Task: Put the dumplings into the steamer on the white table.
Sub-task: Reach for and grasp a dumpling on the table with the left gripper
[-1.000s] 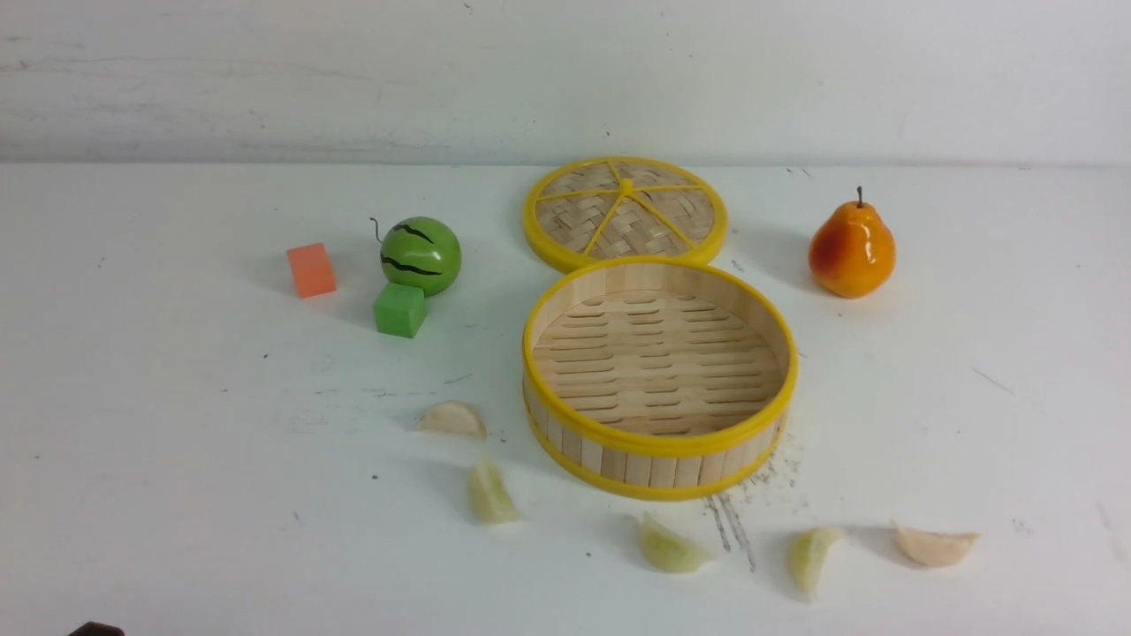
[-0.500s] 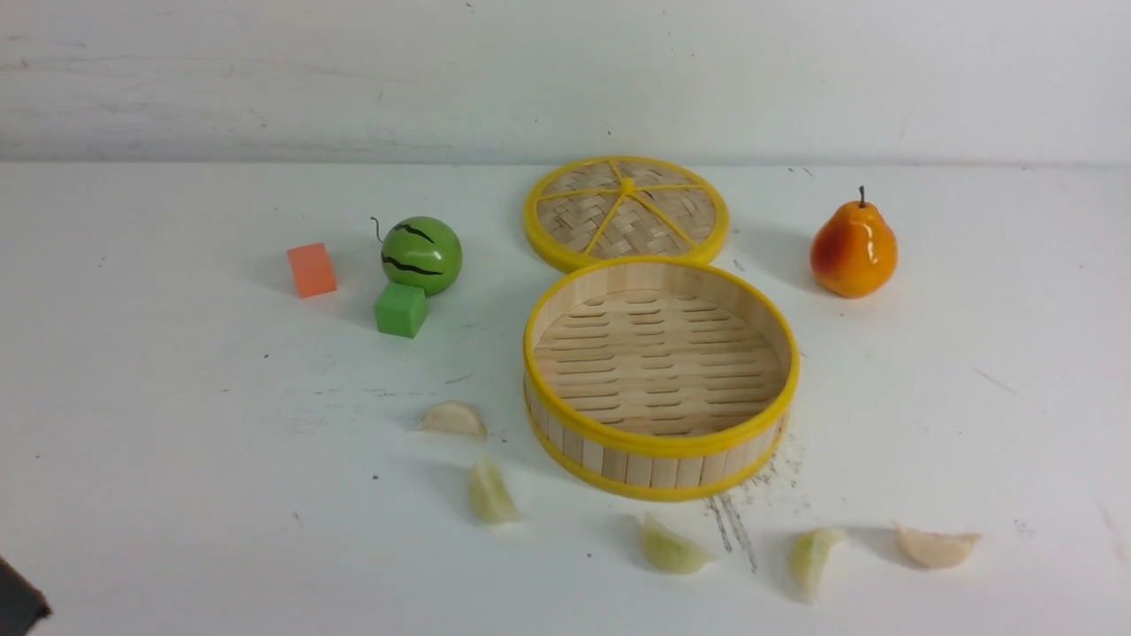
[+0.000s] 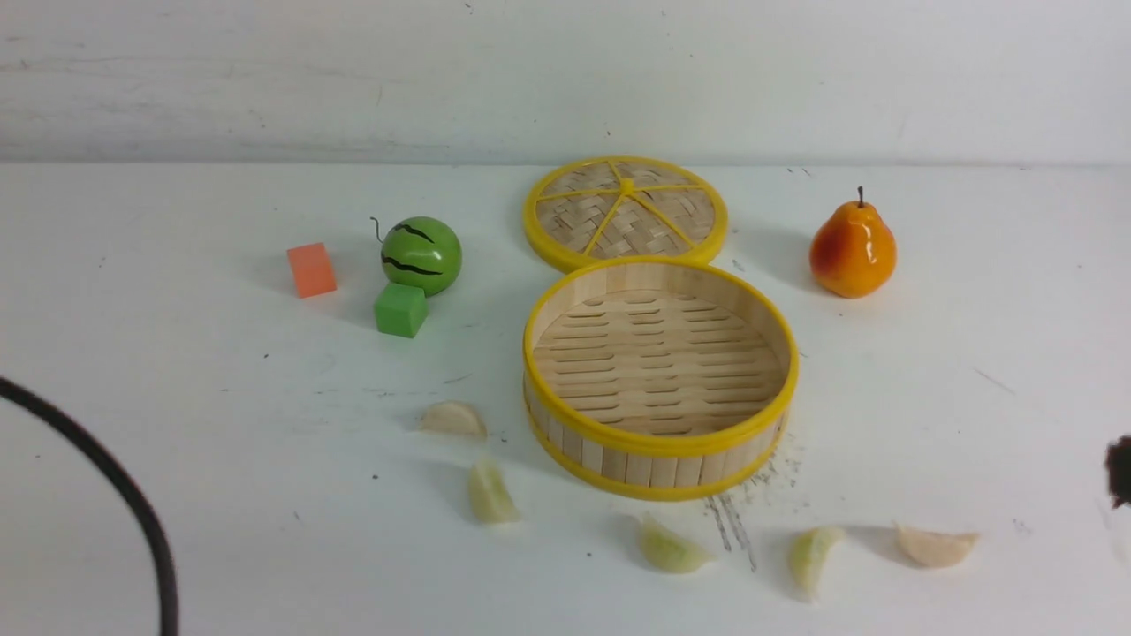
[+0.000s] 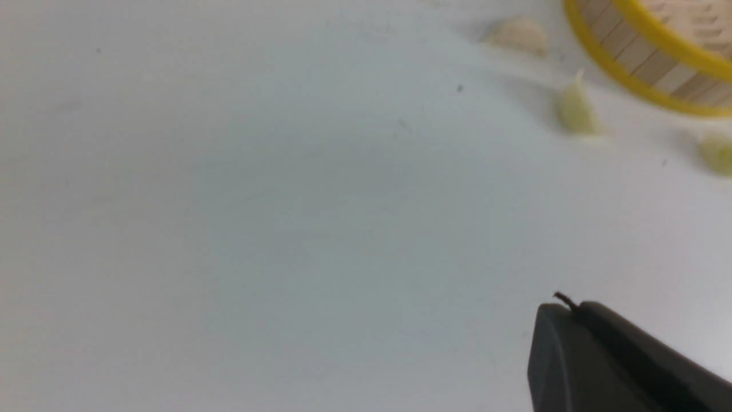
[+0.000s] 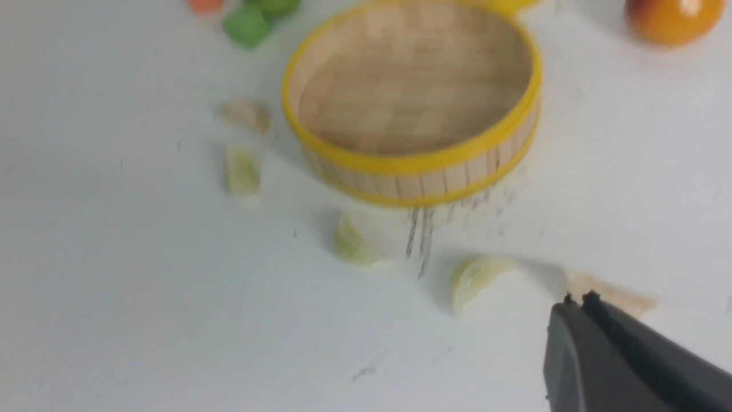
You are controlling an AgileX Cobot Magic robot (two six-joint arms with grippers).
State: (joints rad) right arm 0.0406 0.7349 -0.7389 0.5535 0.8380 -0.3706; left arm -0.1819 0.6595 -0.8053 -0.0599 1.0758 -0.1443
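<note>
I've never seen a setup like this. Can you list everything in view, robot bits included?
steamer: one, bamboo with yellow rims, mid-table, empty
lid: one, woven bamboo, yellow spokes, behind the steamer
pale green dumplings: three, on the table before the steamer
cream dumplings: two, one left-front of the steamer, one right-front
toy watermelon: one, green striped, left of the lid
green cube: one, just before the watermelon
orange cube: one, left of the watermelon
pear: one, orange-yellow, right of the lid
white table: one, scuffed, under everything
black cable: one, front view's near-left edge
left pincer: one, dark grey, shut, empty, over bare table
right pincer: one, dark grey, shut, empty, near the right cream dumpling
</note>
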